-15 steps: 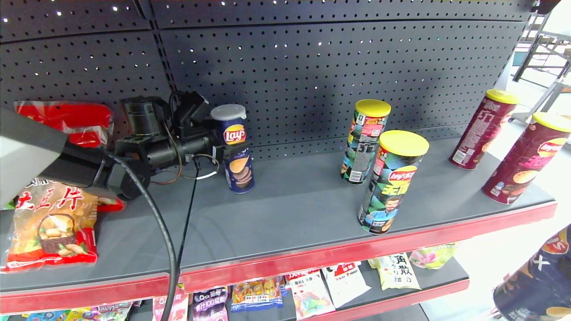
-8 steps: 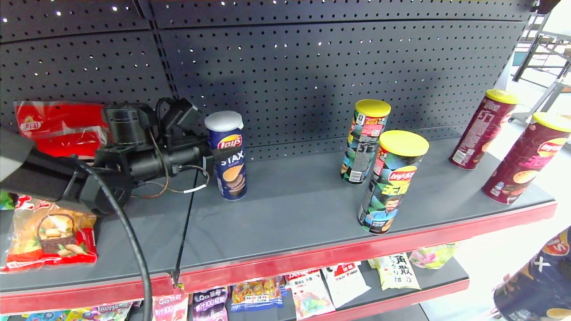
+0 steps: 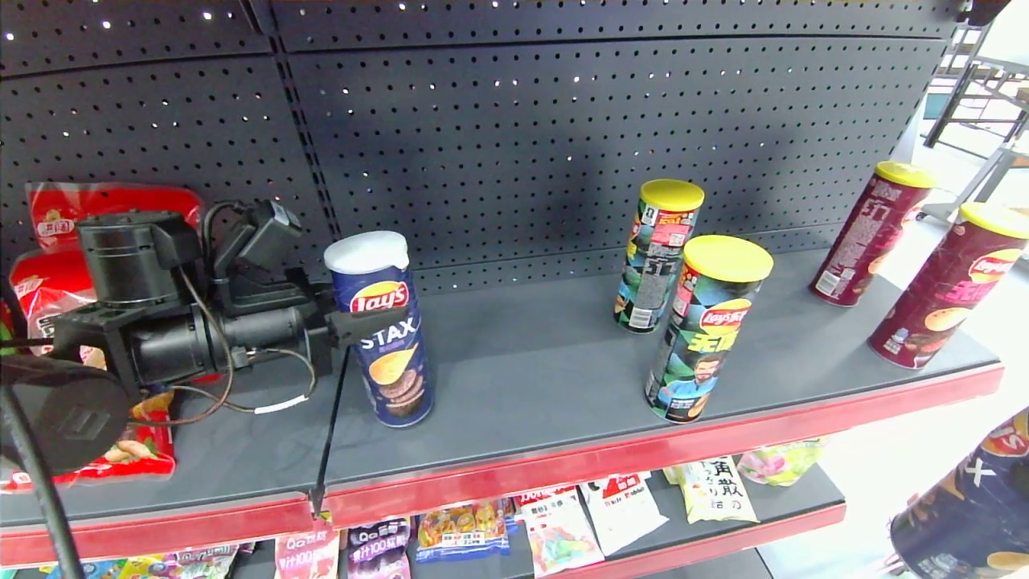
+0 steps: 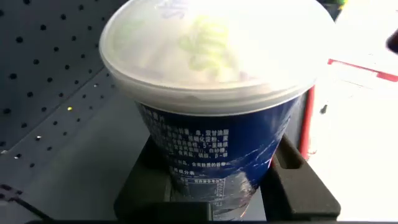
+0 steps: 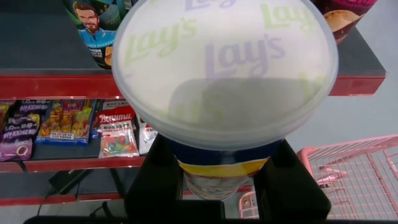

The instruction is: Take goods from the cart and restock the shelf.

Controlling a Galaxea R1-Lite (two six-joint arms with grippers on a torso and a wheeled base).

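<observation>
Your left gripper [image 3: 354, 323] closed on the blue can [image 3: 384, 322], one finger against each side. Over the last second it drew the can away from the pegboard [image 3: 514, 145], leftward and toward the front of the shelf [image 3: 522, 378]. You could not tell whether its base touched the shelf. Red snack bags [image 3: 104, 201] lay behind that arm. Two green cans [image 3: 707, 330] stood well apart to the right, with two maroon cans [image 3: 872, 233] beyond them. Your right gripper [image 5: 224, 186] was closed on a second blue can [image 5: 224, 68] off the shelf's right end, near the pink cart [image 5: 367, 168]. The first can stood nearly upright, long axis vertical, lid up, logo facing you.
</observation>
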